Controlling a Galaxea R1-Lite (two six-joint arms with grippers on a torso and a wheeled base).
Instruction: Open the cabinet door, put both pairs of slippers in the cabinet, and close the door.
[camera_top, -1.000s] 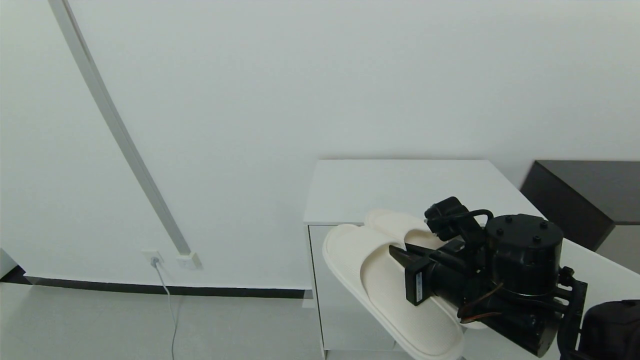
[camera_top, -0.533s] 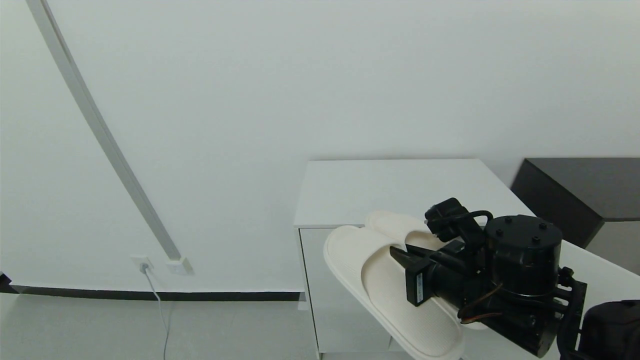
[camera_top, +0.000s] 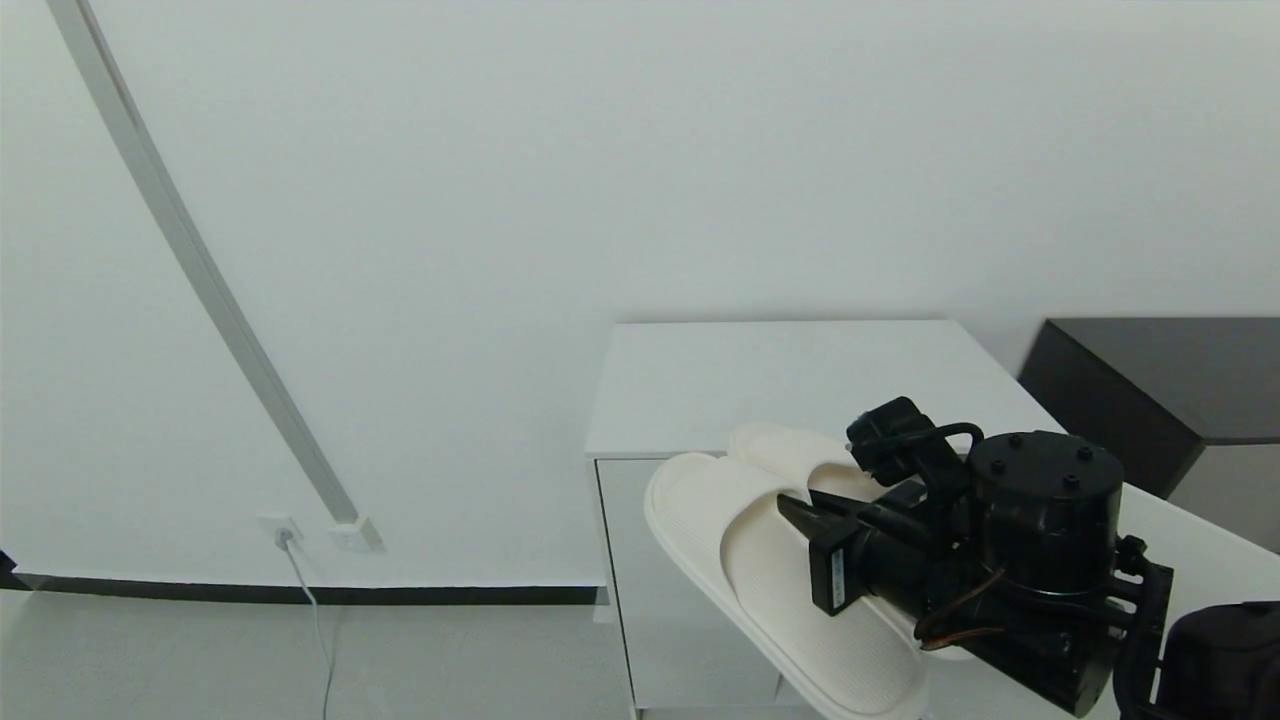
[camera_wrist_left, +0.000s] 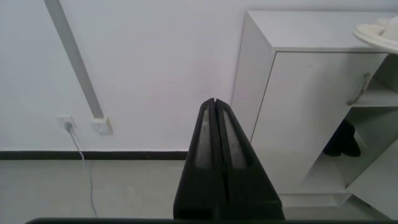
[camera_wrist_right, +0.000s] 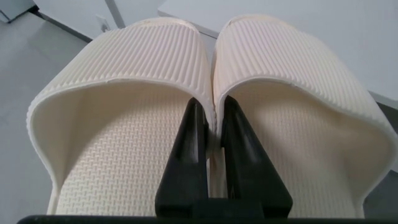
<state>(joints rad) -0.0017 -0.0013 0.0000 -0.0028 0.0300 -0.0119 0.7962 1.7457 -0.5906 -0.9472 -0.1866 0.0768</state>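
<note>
**Slippers held in R gripper, in front of cabinet**

Pair of cream slippers (camera_top: 745, 545) is up off the floor, side by side, toes pointing away from the robot, and overlaps the cabinet's (camera_top: 780, 370) front top edge in the head view. R gripper (camera_wrist_right: 212, 111) is clamped narrow on the two inner side walls where the slippers meet, one finger inside each slipper. White cabinet stands vs. the wall. In the L wrist view one compartment is open beside a front panel w/ a handle (camera_wrist_left: 359, 89); dark shoes (camera_wrist_left: 341, 140) sit on a shelf inside. L gripper (camera_wrist_left: 215, 106) is low, to the left of the cabinet, fingers pressed together, holding nothing. Dark cabinet (camera_top: 1150, 380) just to the right of the white one. Wall socket w/ cable (camera_top: 283, 530) and grey wall strip (camera_top: 190, 260) further left.
</note>
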